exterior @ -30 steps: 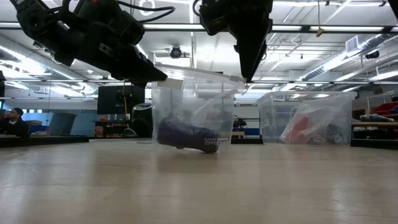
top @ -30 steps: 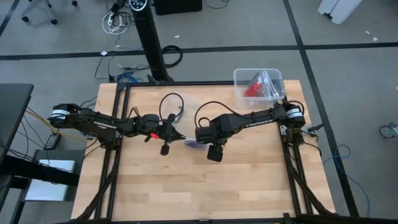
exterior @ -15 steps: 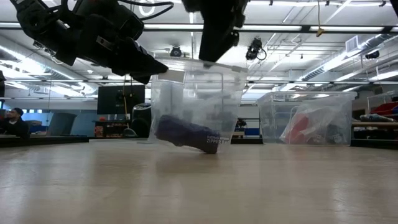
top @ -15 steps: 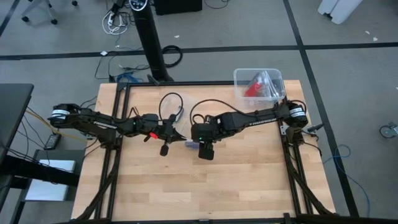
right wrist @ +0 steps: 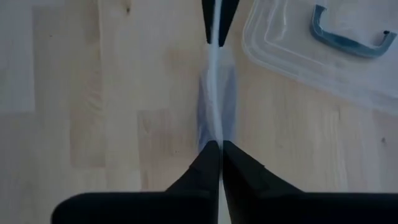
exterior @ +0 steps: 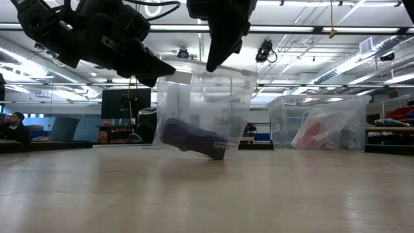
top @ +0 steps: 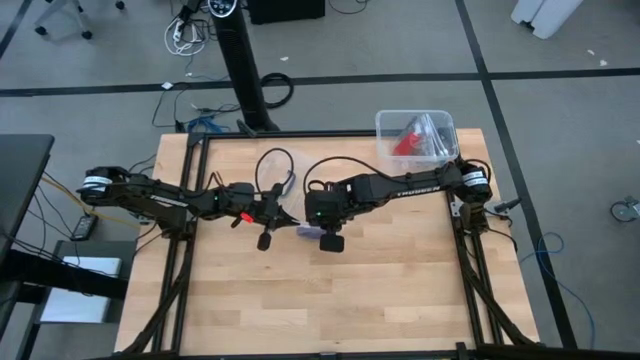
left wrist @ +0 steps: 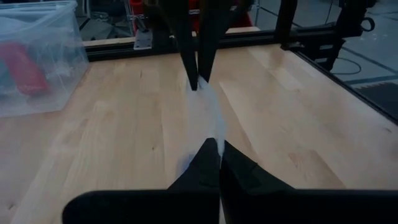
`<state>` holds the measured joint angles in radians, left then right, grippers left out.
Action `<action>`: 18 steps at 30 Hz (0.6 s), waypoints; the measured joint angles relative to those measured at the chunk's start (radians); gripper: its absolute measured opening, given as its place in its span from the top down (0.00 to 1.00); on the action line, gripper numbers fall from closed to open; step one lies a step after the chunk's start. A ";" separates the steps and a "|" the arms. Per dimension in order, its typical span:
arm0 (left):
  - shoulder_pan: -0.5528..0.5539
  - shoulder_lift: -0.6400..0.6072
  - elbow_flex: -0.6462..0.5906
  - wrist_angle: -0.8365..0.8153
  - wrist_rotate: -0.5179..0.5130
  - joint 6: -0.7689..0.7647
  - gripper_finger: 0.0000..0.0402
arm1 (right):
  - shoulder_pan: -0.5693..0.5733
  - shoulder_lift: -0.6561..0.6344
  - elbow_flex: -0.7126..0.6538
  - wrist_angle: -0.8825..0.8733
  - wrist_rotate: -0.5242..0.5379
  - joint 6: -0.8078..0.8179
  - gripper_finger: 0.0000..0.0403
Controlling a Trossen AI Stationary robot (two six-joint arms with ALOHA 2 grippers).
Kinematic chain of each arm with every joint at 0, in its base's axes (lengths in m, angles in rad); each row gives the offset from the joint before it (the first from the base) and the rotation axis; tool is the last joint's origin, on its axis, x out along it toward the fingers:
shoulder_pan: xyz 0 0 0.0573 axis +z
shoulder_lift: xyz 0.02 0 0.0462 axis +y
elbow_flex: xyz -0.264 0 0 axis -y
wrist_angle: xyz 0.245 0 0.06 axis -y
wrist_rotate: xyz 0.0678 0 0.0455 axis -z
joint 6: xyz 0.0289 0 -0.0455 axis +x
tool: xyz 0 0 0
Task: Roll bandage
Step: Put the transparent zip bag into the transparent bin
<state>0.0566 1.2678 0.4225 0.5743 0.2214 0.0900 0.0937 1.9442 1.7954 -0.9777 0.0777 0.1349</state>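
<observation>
A clear zip bag hangs between my two grippers with the bandage, a dark navy roll, lying tilted in its bottom. My left gripper is shut on the bag's top edge at its left end. My right gripper is shut on the same edge near its middle. From above, the bag shows at the table's middle between my left gripper and my right gripper. Each wrist view looks along the bag's edge to the other gripper's fingers. My left gripper pinches the bag's top edge between its two fingers, coming level from the table's left. The bag hangs below it; whether its bottom touches the table I cannot tell. My right gripper pinches the bag's top edge between its two fingers, pointing down and slanting from the table's right. The edge runs straight on to my left gripper's fingers.
A clear bin with a red item stands at the far right corner; it is also in the low view. A clear lid with a blue handle lies on the table just beyond the bag. The near half of the wooden table is bare.
My right gripper has moved toward the table's left along the bag's top edge, from its right end to near its middle, closer to my left gripper. It now pinches that edge. The bag has swung slightly and the roll inside has shifted a little.
</observation>
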 joint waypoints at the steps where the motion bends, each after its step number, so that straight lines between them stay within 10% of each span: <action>1: 0.000 0.000 0.000 0.005 0.000 -0.005 1.00 | 0.000 0.000 0.000 -0.001 0.004 0.002 0.98; 18: 0.000 0.000 0.000 0.197 0.023 -0.037 0.76 | 0.042 -0.061 0.001 -0.124 0.118 0.093 1.00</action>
<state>0.0566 1.2680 0.4225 0.7710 0.2447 0.0534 0.1358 1.8835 1.7962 -1.1022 0.1953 0.2282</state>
